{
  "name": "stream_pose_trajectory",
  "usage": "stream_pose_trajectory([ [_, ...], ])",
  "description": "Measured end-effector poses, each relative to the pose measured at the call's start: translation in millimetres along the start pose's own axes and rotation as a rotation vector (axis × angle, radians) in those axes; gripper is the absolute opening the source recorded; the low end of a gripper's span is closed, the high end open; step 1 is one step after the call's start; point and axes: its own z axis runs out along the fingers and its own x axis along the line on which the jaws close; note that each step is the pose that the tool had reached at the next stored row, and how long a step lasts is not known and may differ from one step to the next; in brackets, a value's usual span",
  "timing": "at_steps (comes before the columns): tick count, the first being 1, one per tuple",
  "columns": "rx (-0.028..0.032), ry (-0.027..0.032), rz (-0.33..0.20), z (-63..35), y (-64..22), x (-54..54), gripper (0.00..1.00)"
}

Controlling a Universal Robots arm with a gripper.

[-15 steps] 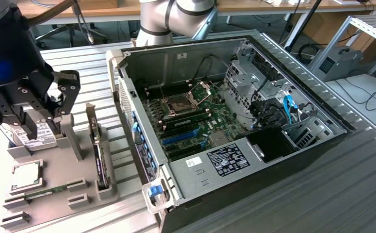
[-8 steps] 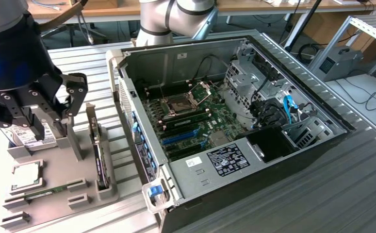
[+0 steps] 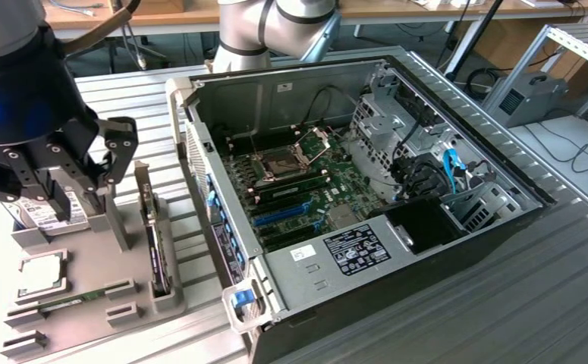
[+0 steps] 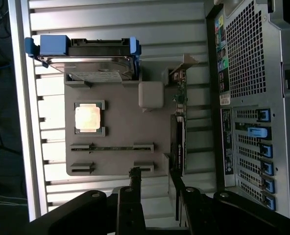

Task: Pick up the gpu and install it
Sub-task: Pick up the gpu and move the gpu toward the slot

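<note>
You have a slatted metal table [image 3: 547,303] carrying two things: a grey parts holder [image 3: 86,273] toward the exterior view's left, and an open computer case [image 3: 273,102] just beside it, lying on its side.

The exterior view looks down at a slant from high up, close over the open computer case [image 3: 273,98] — the gripper [image 3: 89,199] looms near the lens at the exterior view's left, and the arm [image 3: 273,23] rises at the far side. The wrist view faces straight down past the gripper [image 4: 155,174] onto the grey parts tray [image 4: 120,127]. Both views share that tray [image 3: 91,296] and the case's slotted rear panel [image 4: 248,58].
</note>
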Motion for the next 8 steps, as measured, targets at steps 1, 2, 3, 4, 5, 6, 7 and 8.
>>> stream_pose_trajectory([
  [1,0.0,0.0,0.0,0.4,0.0,0.0,0.36],
  [2,0.0,0.0,0.0,0.7,-0.1,0.0,0.36],
  [3,0.0,0.0,0.0,1.1,-0.1,0.0,0.36],
  [4,0.0,-0.0001,0.0,1.5,-0.1,0.0,0.36],
  [5,0.0,0.0,0.0,2.0,-0.1,0.0,0.36],
  [6,0.0,0.0,0.0,2.2,-0.1,0.0,0.36],
  [7,0.0,0.0,0.0,2.5,-0.2,0.0,0.36],
  [8,0.0001,0.0001,0.0,2.7,-0.2,0.0,0.36],
])
